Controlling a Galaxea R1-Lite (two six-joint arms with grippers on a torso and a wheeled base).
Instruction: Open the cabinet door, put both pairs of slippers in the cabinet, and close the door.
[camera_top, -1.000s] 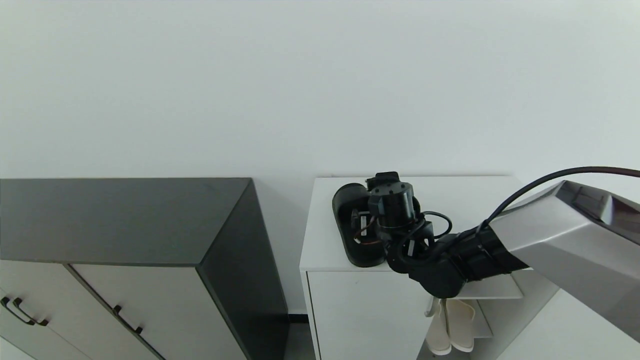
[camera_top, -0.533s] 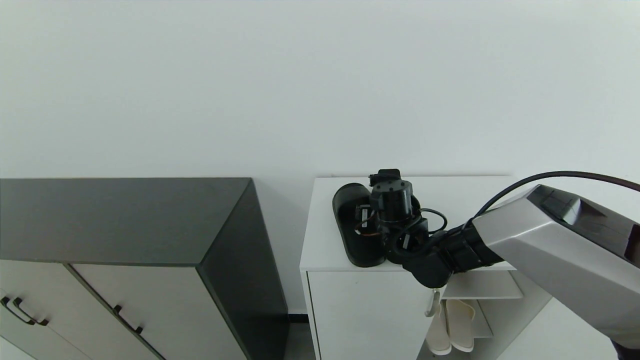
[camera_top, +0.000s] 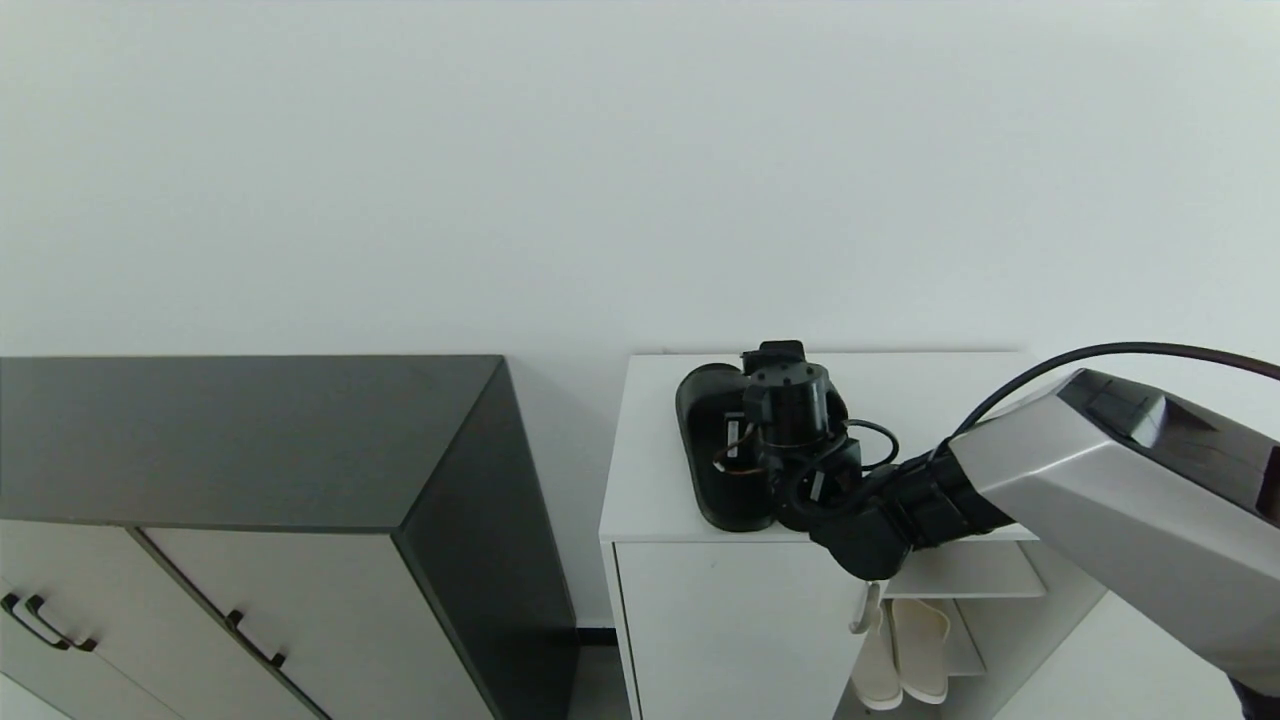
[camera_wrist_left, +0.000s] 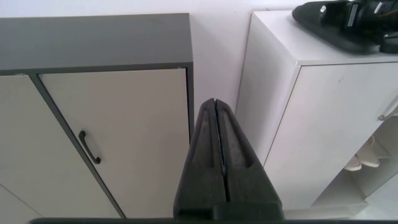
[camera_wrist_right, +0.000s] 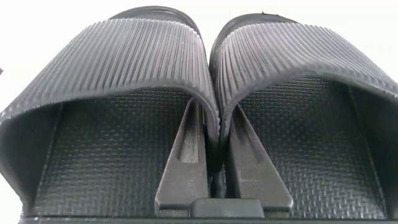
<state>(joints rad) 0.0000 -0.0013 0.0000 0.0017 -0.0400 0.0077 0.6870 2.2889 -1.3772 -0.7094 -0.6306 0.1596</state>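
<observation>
My right end effector is grasping the black slippers, with one finger lying under each strap and pinching the two inner strap walls together. The pair is resting on top of the white cabinet, by the left part of its front edge. The white slippers are standing on a shelf inside it. My left end effector is hanging clenched and empty before the dark-topped cabinet.
</observation>
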